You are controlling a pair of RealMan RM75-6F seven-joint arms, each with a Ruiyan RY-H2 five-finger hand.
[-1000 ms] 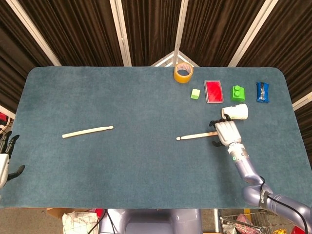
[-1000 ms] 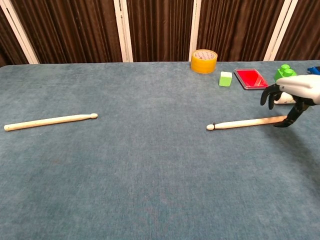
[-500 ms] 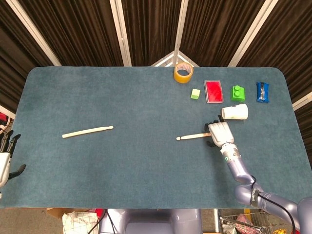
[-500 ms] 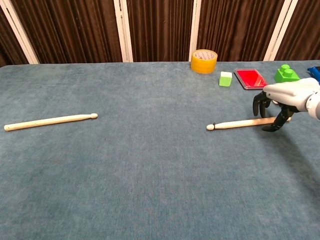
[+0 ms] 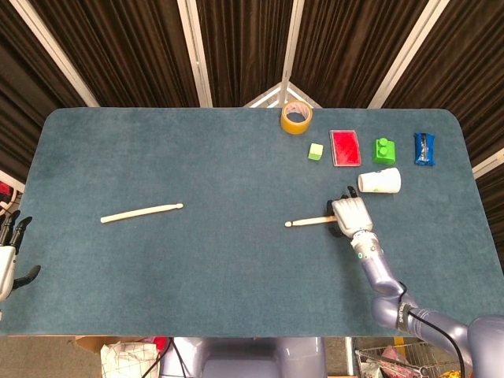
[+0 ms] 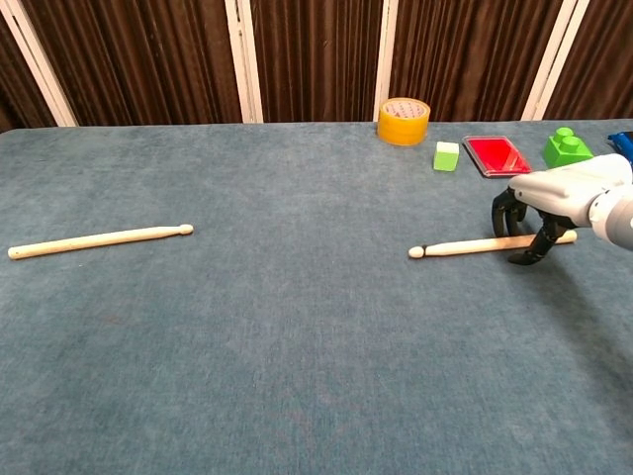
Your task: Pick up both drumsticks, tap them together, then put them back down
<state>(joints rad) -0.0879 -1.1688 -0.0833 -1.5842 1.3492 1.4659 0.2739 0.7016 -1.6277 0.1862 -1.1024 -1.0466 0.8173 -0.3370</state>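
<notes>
Two pale wooden drumsticks lie flat on the blue table. The left drumstick (image 5: 142, 213) (image 6: 99, 238) rests alone at the left side. The right drumstick (image 5: 309, 221) (image 6: 460, 246) lies right of centre, tip pointing left. My right hand (image 5: 349, 214) (image 6: 544, 198) arches over its butt half, fingers on the far side and thumb on the near side, not closed on it. My left hand (image 5: 8, 252) hangs off the table's left edge with fingers apart, holding nothing; the chest view does not show it.
A white cup (image 5: 380, 181) lies on its side just behind my right hand. Along the back right stand a yellow tape roll (image 5: 296, 118), a light green cube (image 5: 316, 151), a red box (image 5: 344, 147), a green block (image 5: 383, 150) and a blue packet (image 5: 424, 148).
My right hand has slid left along the right drumstick and come down around it. Both drumsticks and my left hand have stayed where they were.
</notes>
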